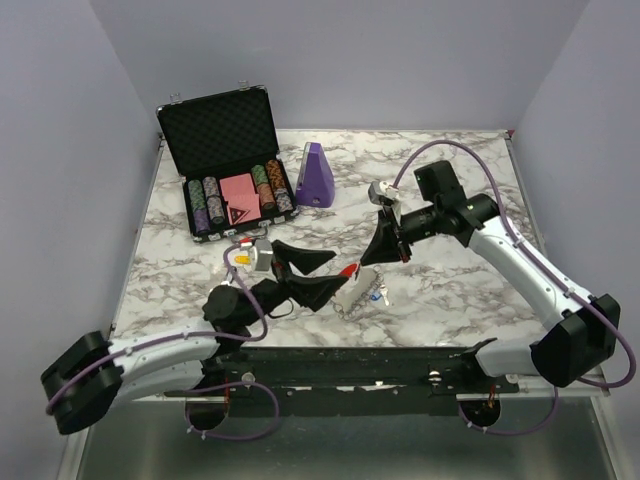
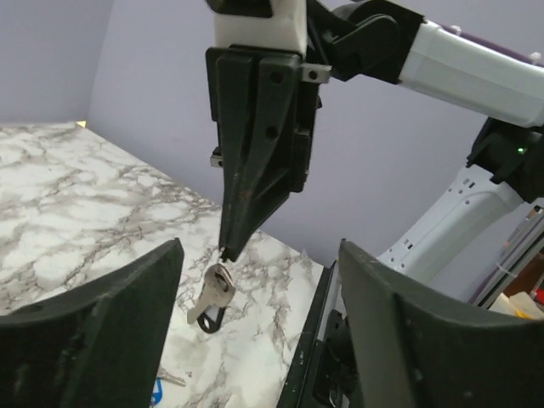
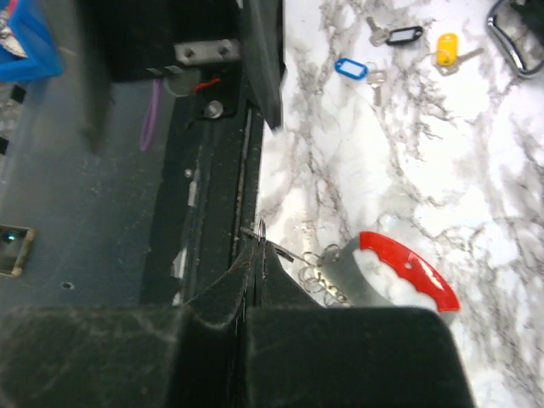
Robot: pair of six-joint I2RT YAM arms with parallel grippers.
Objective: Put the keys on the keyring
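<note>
The keyring, a red plastic arc with silvery chain rings, lies on the marble near the front edge; it also shows in the top view. My right gripper points mostly sideways with its fingers pressed together, shut on the small ring of a silver key that hangs above the table with a black tag behind it. The left gripper stands open just in front of that key, one finger on either side. Keys with blue, black and yellow tags lie loose on the table.
An open black case with poker chips stands at the back left, a purple wedge-shaped object beside it. Another blue-tagged key lies right of the keyring's chain. The black rail of the table's front edge runs close by.
</note>
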